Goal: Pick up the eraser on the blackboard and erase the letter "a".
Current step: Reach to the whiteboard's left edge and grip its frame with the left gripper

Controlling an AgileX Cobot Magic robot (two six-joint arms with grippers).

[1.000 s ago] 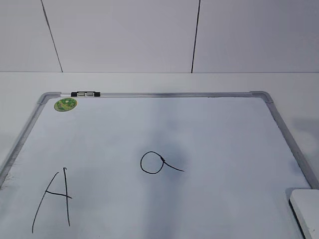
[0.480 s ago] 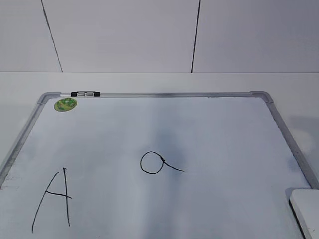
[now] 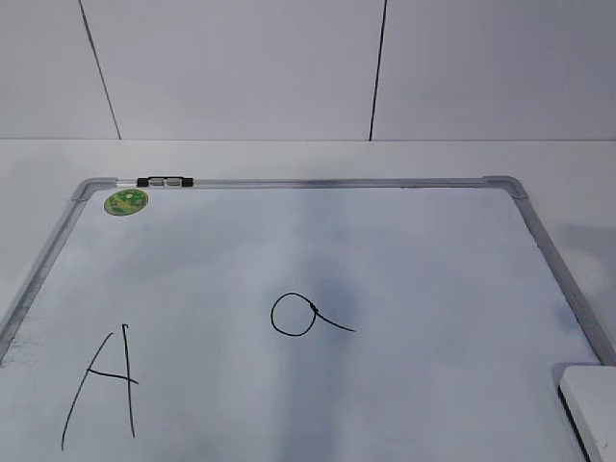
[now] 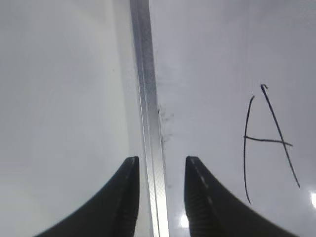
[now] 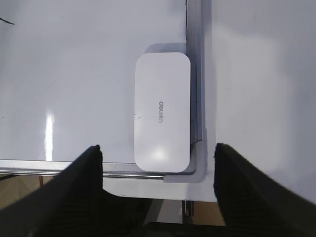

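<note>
The eraser (image 3: 589, 404), a white oblong block, lies in the near right corner of the blackboard (image 3: 308, 182). In the right wrist view the eraser (image 5: 162, 111) lies against the grey frame (image 5: 195, 74). My right gripper (image 5: 158, 148) is open wide and empty, above the eraser's near end. The letter "a" (image 3: 294, 315) is drawn near the board's middle. My left gripper (image 4: 162, 159) is open and empty, with its fingers on either side of the board's left frame (image 4: 148, 98). Neither gripper shows in the exterior view.
A larger capital "A" (image 3: 101, 390) is drawn at the board's near left and also shows in the left wrist view (image 4: 269, 140). A black-and-white marker (image 3: 166, 181) lies on the far frame, beside a round green sticker (image 3: 126, 201). White table surrounds the board.
</note>
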